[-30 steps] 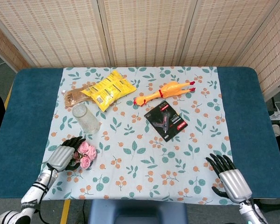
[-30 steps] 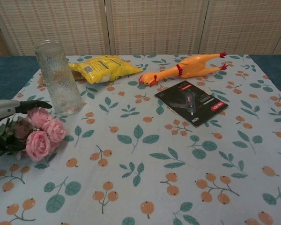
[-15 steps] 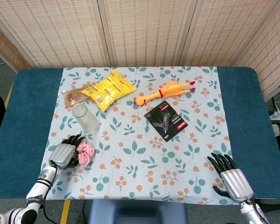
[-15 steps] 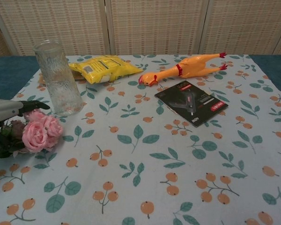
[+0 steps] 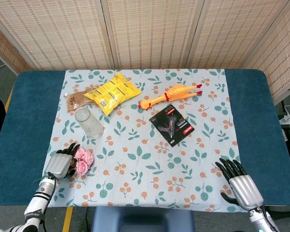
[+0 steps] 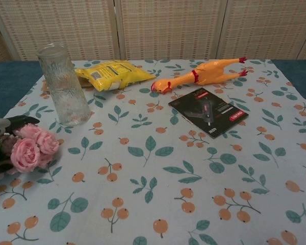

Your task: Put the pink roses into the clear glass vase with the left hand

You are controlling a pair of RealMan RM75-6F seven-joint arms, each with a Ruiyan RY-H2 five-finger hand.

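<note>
The pink roses (image 5: 81,161) (image 6: 30,147) are a small bunch with green leaves at the near left of the cloth. My left hand (image 5: 60,164) (image 6: 1,125) grips them from the left, with fingers curled round the stems and leaves. The clear glass vase (image 5: 89,123) (image 6: 64,85) stands upright just beyond the roses, apart from them. Low at the near right corner, my right hand (image 5: 240,184) holds nothing, its fingers spread; the chest view does not show it.
A yellow snack bag (image 5: 113,92) (image 6: 113,74) and a brown packet (image 5: 77,100) lie behind the vase. A rubber chicken (image 5: 170,93) (image 6: 199,73) and a black packaged tool (image 5: 172,124) (image 6: 209,111) lie mid-table. The floral cloth (image 5: 150,159) ends at blue table edges.
My left hand has drawn the roses back toward the near left edge. The vase and my right hand have stayed put.
</note>
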